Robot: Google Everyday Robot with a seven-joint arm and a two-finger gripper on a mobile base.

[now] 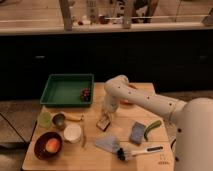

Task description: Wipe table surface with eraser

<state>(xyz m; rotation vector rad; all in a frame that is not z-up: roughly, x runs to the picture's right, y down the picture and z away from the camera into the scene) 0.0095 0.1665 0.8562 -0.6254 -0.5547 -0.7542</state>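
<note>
- On the left stands the green rectangular plastic tray (pixel 66 90), with a dark cluster of something small in its right corner; I cannot tell what it is.
- Below the tray, at roughly eight to nine o'clock from the eraser, sit a small green cup (pixel 45 119), a metal cup (pixel 59 120), a round white cup (pixel 72 133) and a dark bowl (pixel 47 145) holding something orange.
- The small tan rectangular eraser with a darker face (pixel 103 123) lies near the middle of the light tan wooden desk (pixel 95 155), tilted, its long axis running from about one o'clock to seven.
- The white arm's end effector (pixel 107 113) hangs directly over the eraser, which sits at its six o'clock, right at the tips. Whether it has hold of the block I cannot tell.
- I judge the coming move turns on that straight-down relation: the eraser must be pressed flat and swept across bare desk.
- The eraser looks small and blocky, darker on one face.
- To the right, at about four o'clock, lie a blue-grey sponge block (pixel 137 133), a green curved item (pixel 153 128) and a black-bristled brush with a white handle (pixel 137 151).
</note>
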